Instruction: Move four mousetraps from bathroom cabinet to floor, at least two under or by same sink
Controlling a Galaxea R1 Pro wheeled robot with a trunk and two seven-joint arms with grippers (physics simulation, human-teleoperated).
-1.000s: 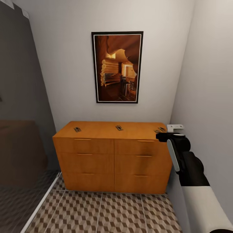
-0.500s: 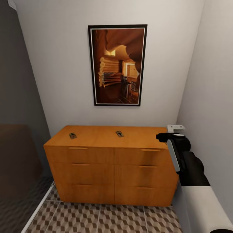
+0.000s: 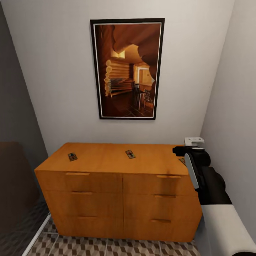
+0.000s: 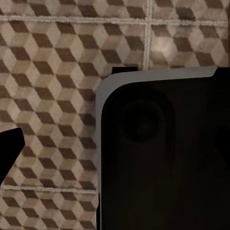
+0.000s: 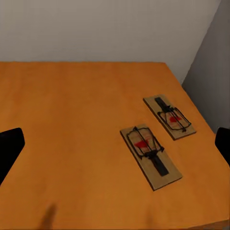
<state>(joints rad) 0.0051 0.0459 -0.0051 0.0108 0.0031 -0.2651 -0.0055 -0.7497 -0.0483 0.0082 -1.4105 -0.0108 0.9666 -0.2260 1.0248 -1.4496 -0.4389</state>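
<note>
No trap is moved yet: two mousetraps (image 5: 157, 146) lie on the cabinet (image 3: 106, 161) just ahead of the spread, empty right gripper (image 5: 115, 143).

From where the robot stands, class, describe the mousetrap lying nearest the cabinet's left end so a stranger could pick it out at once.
Find the orange wooden cabinet beneath the framed picture on the back wall. On its top, towards the left end, lies a small flat mousetrap. Another trap lies near the middle of the top, so the one you want is the lone trap furthest left, above the left column of drawers.
</note>
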